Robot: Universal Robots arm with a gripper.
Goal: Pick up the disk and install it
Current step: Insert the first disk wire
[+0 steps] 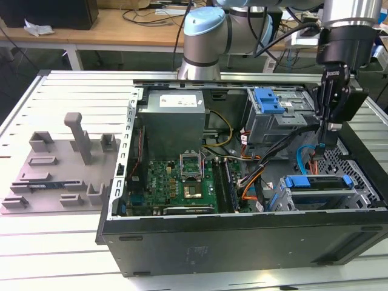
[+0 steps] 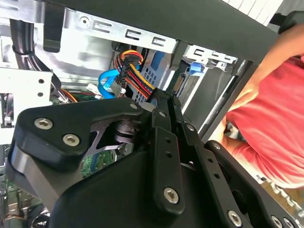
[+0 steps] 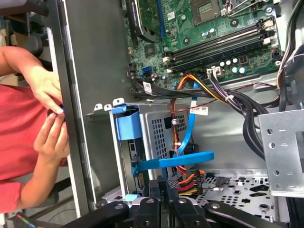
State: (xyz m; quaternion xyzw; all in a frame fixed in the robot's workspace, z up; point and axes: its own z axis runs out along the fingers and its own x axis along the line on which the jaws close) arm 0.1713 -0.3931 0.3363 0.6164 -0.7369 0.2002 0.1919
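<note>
One gripper (image 1: 325,133) hangs inside the open case (image 1: 230,245), towards the exterior view's right, with its fingers narrow, nearly together, and something small held between them. The disk (image 1: 317,183) lies flat in the near bay on that same side, its blue bracket on top, just nearer than the fingertips and apart from them. A blue cable (image 1: 301,159) curves down between the gripper and the disk.

From outside, the exterior view takes in the whole layout: the board (image 1: 182,176) in the middle of the case, the grey supply box (image 1: 173,118) at the far side, and a grey fixture (image 1: 54,170) on the table (image 1: 60,257) to the exterior view's left, right beside the case.

Closer in, the first wrist view shows the gripper (image 3: 161,185) just above a plug of red, orange and yellow wires (image 3: 189,181), with the blue cable (image 3: 175,161) crossing beside the disk (image 3: 127,124) in its metal cage. It also shows a person's hands (image 3: 50,121) at the case's outer wall.

Looking along the fingers (image 2: 164,109), the second wrist view catches the same wires (image 2: 135,78) beyond them and the person's red sleeve (image 2: 273,133) past the case edge
</note>
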